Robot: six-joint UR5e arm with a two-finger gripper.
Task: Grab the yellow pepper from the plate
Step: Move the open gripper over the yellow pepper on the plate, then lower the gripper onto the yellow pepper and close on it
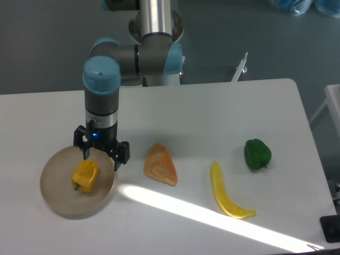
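We are holding our gripper (101,155) over the upper right part of the plate (56,199), its two fingers spread apart and grasping nothing, one finger (84,150) standing over the plate just above the yellow pepper (85,176) and the other (123,154) hanging out past the plate's right rim. The yellow pepper is lying near the middle of the plate, stem end toward the lower left, and it is sitting below and slightly left of the point midway between our fingers. We are judging that a straight descent from here could go wrong: the right finger could be striking the plate's rim or landing outside it, tipping or shoving the plate, while the left finger could be coming down on the pepper's top instead of beside it. The pepper looks rounded and smooth, so an off-centre squeeze could be popping it sideways. The orange wedge (160,165), the yellow banana-shaped piece (227,193) and the green pepper (257,154) are lying well apart to the right.
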